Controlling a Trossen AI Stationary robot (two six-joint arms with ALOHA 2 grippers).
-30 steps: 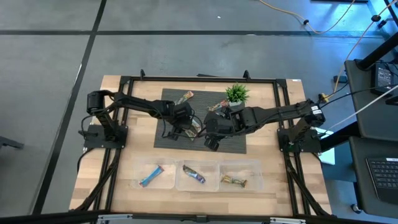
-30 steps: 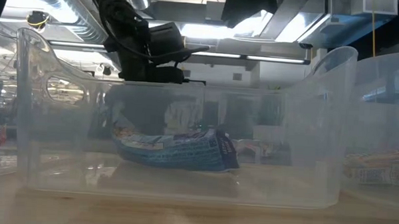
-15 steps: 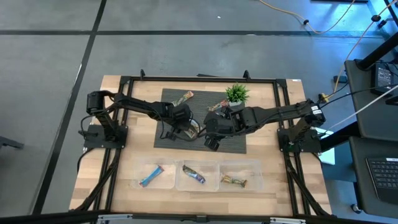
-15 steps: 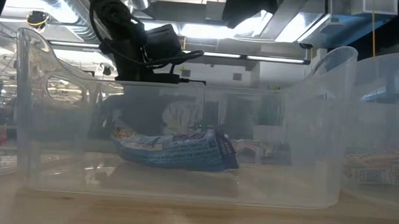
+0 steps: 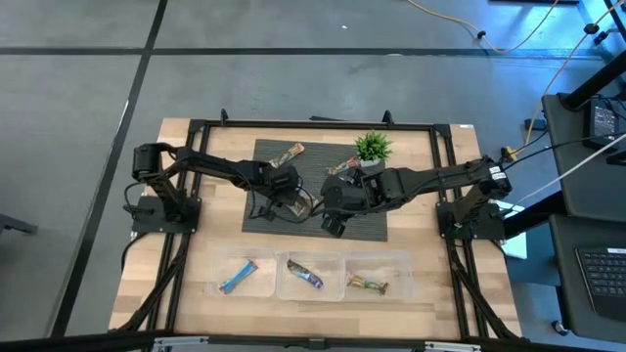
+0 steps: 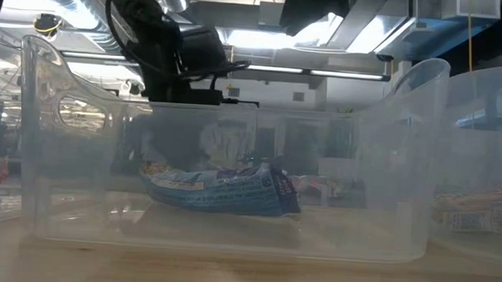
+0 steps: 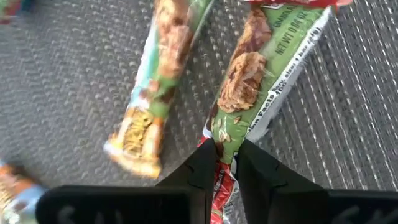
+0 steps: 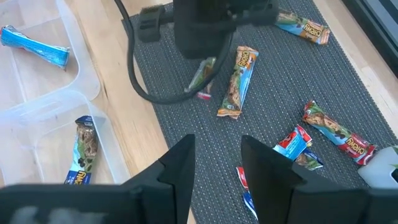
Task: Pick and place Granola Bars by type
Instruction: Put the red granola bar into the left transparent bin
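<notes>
Even overhead light, soft shadows. Bright ceiling strips glare in the low view through a hazy clear bin wall. The left wrist view is motion-blurred at its edges.

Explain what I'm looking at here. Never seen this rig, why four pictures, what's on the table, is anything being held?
It is a table robot with two dark arms, each ending in a two-finger gripper. One camera looks straight down, one sits at table height behind a clear bin, and one rides on each wrist. On the wooden table lies a dark mat with scattered granola bars and a small potted plant. Along the front edge stand three clear bins, each with one bar: a blue bar, a dark multicolour bar, a tan bar. The left gripper is over the mat, shut on the end of a green-wrapped bar. The right gripper hangs open above the mat, holding nothing.
</notes>
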